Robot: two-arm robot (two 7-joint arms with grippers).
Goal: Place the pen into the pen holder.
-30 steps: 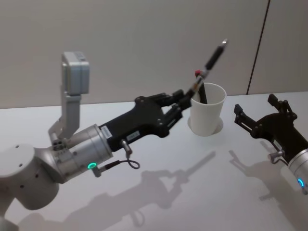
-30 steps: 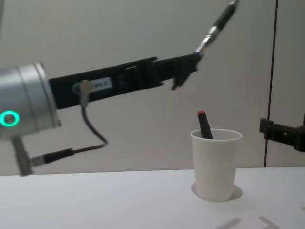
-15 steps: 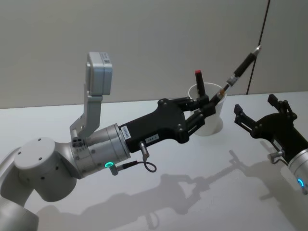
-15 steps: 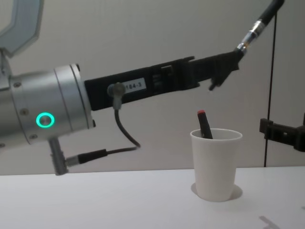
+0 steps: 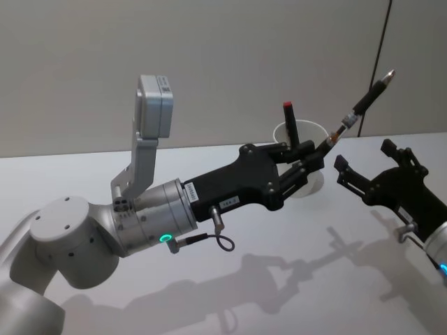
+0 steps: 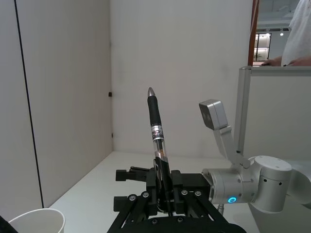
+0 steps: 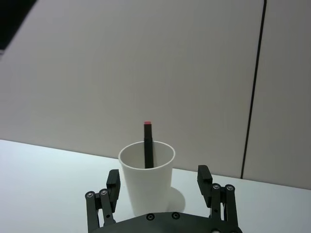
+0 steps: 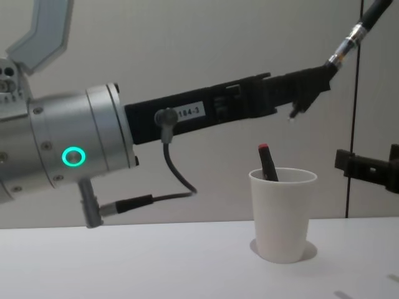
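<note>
Underneath everything, a white table (image 8: 124, 261). Stretched across it from the near left toward the far right, the left gripper (image 5: 313, 159), pinching the lower end of the pen (image 5: 360, 106). At the right edge, close beside that slanted barrel, the right gripper (image 5: 362, 155), spread wide and holding nothing. Upright on the table toward the far right, the pen holder (image 8: 282, 215), a white paper cup. Held in the air above and to the right of its mouth, the pen itself, slanting up and away to the right with the free end highest. Already inside the cup, leaning on the left of the rim, a dark pen with a red cap (image 8: 267, 163).

Gravest risk, as a judgement: bringing the pen down at this slant. Likely to catch the rim with barrel or fingers, enough to tip so light a cup.

Next: letting go from here. Too high and too far right of the mouth, so probably a pen on the table beside the cup, or a bounce off the rim.

Then: swinging the long free end upright. Little room on the right, hence a possible knock against the spread fingers waiting there.

Smaller: a pinch so low on the barrel. Plenty of leverage above it, so perhaps a pivot or slip at any contact.

Smallest: the red-capped pen taking up part of the mouth, leaving less opening and something to jam against.
</note>
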